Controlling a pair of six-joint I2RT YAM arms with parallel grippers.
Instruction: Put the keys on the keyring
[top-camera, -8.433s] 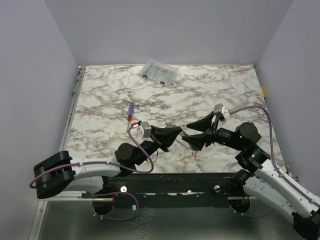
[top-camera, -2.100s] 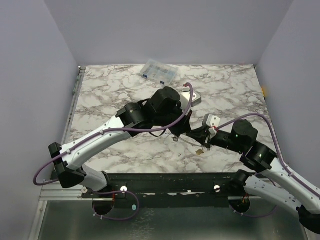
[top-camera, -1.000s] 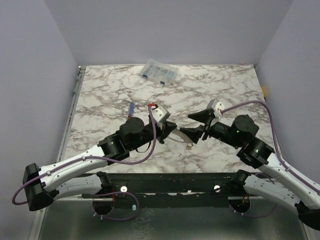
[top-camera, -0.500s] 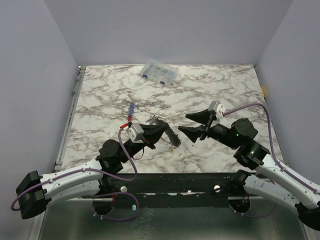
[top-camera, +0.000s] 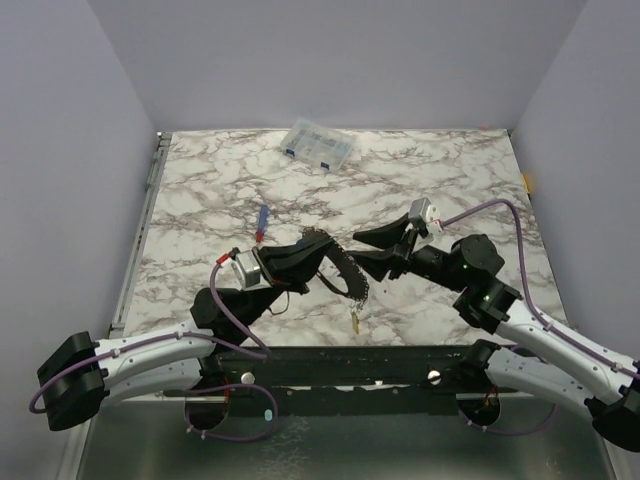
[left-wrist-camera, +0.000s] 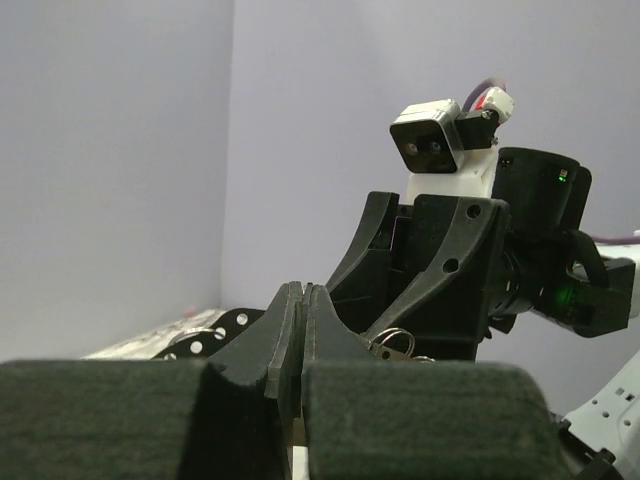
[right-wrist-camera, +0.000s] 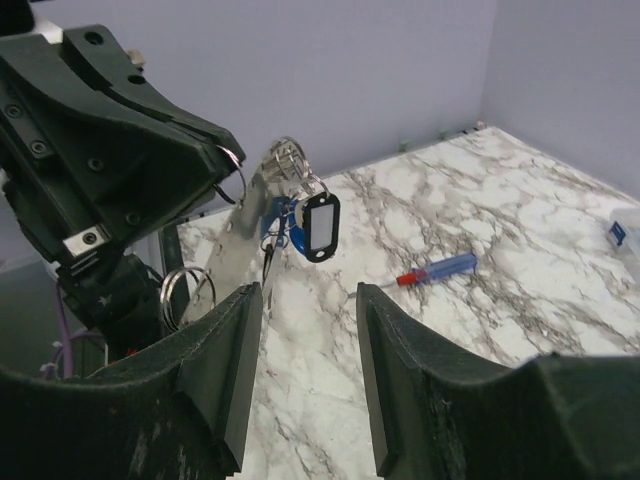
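White-shelled, black-jointed arms (top-camera: 150, 350) trailing purple cables (top-camera: 500, 208) run from the black base rail (top-camera: 340, 362) to the black wedge-fingered left gripper (left-wrist-camera: 303, 300) and right gripper (right-wrist-camera: 308, 295).

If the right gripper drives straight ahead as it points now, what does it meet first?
Probably the keys hanging from the keyring in the shut left gripper; they sit right in line beyond the open right gripper. Depth is unclear.

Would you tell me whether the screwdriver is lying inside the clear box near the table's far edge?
No, the screwdriver lies on the bare marble table, well apart from the clear box at the far edge.
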